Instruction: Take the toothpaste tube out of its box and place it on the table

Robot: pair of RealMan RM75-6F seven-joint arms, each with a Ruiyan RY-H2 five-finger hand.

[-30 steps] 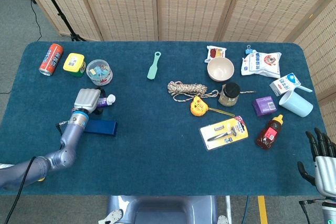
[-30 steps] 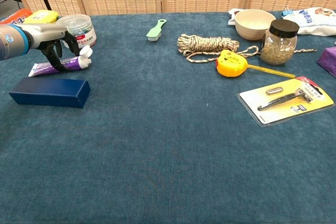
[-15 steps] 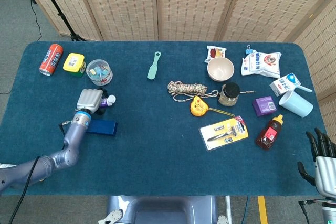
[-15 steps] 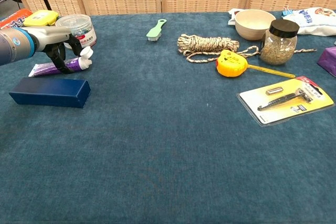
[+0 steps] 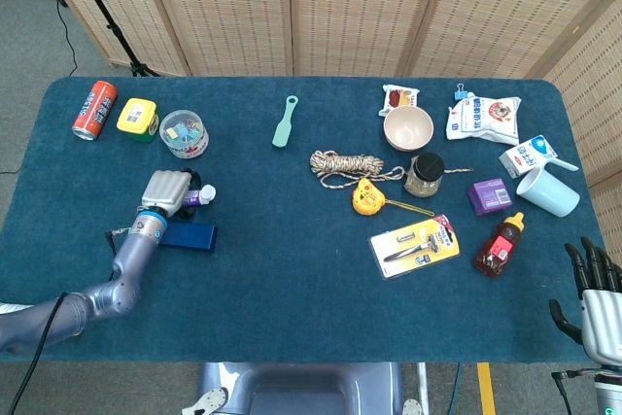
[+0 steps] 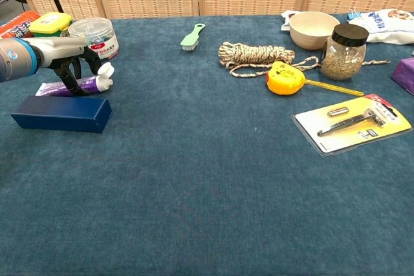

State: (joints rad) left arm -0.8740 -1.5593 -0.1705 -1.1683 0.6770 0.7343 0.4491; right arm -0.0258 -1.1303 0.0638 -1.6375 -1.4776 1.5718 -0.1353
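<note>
**A:** Starting at the left, what is that arm doing?

**B:** The left hand [image 6: 76, 63] is over the purple toothpaste tube with the white cap [image 6: 77, 84], dark fingers [image 6: 67, 75] down on either side of it. The tube lies on the table just behind the long dark-blue cardboard box [image 6: 61, 113], so it is already out. Whether the fingers grip it or only straddle it, I cannot tell.

**A:** What could go wrong from there?

**B:** If the fingers have not let go when the arm lifts, I'd expect the tube to be dragged or flipped, perhaps against the box or the clear round tub with the red label [image 6: 94, 33] just behind. A sideways withdrawal might nudge the box too.

**A:** And further right?

**B:** A mint-green brush [image 5: 284, 121], a coil of pale rope [image 5: 346, 164], a yellow tape measure [image 5: 368, 196], a cream bowl [image 5: 407, 127], a black-lidded glass jar [image 5: 424, 174] and a carded razor pack [image 5: 415, 246]. All well apart from the tube. The right hand [image 5: 595, 298] is above the table's near right corner, fingers pointing forward and apart, holding nothing.

**A:** The surface and room?

**B:** A dark teal felt-like cloth [image 6: 213, 185] covers the table, which probably keeps things from sliding. Woven wicker screens [image 5: 340, 7] stand behind, on a grey floor.
</note>
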